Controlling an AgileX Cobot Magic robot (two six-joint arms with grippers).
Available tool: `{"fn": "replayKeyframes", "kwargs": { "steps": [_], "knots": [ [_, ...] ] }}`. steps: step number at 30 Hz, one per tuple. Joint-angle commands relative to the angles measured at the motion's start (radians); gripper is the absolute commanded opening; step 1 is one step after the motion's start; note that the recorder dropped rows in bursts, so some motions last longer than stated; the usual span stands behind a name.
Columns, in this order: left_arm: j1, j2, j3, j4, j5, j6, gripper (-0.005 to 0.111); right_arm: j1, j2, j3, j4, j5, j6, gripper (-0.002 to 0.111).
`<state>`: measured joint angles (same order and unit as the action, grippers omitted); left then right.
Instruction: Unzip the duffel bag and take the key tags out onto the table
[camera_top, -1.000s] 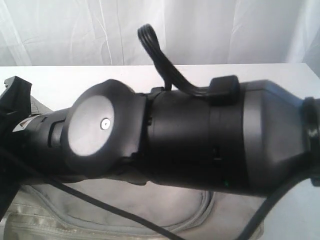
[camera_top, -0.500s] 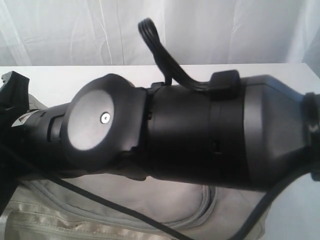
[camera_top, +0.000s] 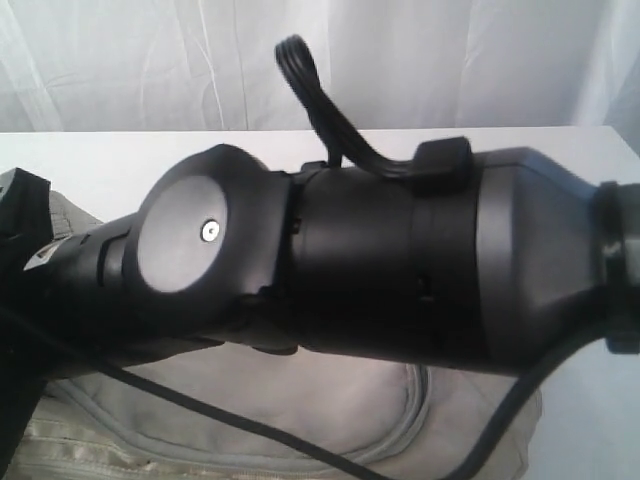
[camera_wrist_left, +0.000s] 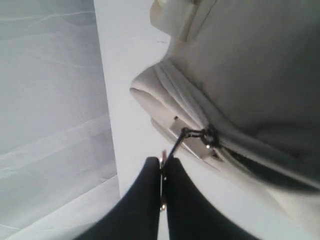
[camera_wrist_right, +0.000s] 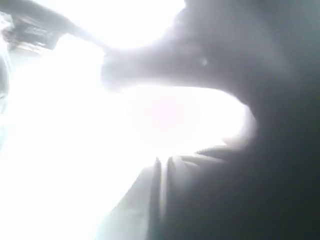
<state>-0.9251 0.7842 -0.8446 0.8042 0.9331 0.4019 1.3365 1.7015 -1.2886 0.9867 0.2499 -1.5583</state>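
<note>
One bag: the large cream-white fabric duffel bag (camera_top: 330, 400) lies on the wide plain white table (camera_top: 120, 155). It sits along the near edge of the exterior view, mostly covered by a bulky black robot arm (camera_top: 400, 270).
Zipper track: a grey zipper track (camera_top: 415, 420) curves round one corner of the bag.
Bag end: in the left wrist view the rounded end of the bag (camera_wrist_left: 250, 65) rests on the tabletop (camera_wrist_left: 130, 100). A small pale metal tab (camera_wrist_left: 195, 144) sits there, and a dark shadowed gap runs along the seam beyond it. Whether that gap is an opened zip cannot be told.
Cord: a thin black cord (camera_wrist_left: 176, 146) is knotted at the tab and runs straight to the left claw.
Left claw: the dark left claw (camera_wrist_left: 161, 164) has its jaws pressed together, pinching the free end of the cord just off the end of the bag.
Right claw: the right claw (camera_wrist_right: 163, 162) shows only in a washed-out, blurred view. Its two dark fingers (camera_wrist_right: 175, 165) lie closed against each other, and whether anything is caught between them cannot be told.
Arm: it reaches across the middle of the exterior view from the right side, above the bag.
Cables: a black ribbed cable loop (camera_top: 305, 80) stands up from the arm, and a thin black cable (camera_top: 200, 405) crosses over the bag's fabric.
Backdrop: a white draped curtain (camera_top: 150, 60) hangs behind the table's far edge.
</note>
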Motion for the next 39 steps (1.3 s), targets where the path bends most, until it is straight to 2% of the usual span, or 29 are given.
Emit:
{"fn": "replayKeyframes", "kwargs": {
  "steps": [1, 3, 7, 22, 27, 33, 39],
  "knots": [
    [0.042, 0.054, -0.007, 0.129, -0.102, -0.081, 0.0, 0.008, -0.037, -0.006, 0.003, 0.151, -0.015, 0.0],
    [0.117, 0.068, -0.007, 0.129, -0.177, -0.118, 0.0, 0.008, -0.076, -0.006, 0.003, 0.167, -0.015, 0.0],
    [0.207, 0.099, -0.007, 0.105, -0.269, -0.118, 0.0, 0.008, -0.109, -0.006, -0.001, 0.214, -0.015, 0.0],
    [0.506, 0.254, -0.007, 0.076, -0.546, -0.343, 0.0, 0.008, -0.168, -0.006, -0.064, 0.266, -0.004, 0.0],
    [0.544, 0.293, -0.007, 0.059, -0.589, -0.426, 0.0, 0.008, -0.168, -0.006, -0.064, 0.208, -0.004, 0.0],
    [0.555, 0.304, -0.007, 0.046, -0.639, -0.62, 0.0, 0.008, -0.166, -0.006, -0.064, 0.185, -0.004, 0.0],
    [0.555, 0.304, -0.007, 0.046, -0.649, -0.679, 0.0, 0.008, -0.162, -0.006, -0.066, 0.172, -0.004, 0.0]
  ]
}}
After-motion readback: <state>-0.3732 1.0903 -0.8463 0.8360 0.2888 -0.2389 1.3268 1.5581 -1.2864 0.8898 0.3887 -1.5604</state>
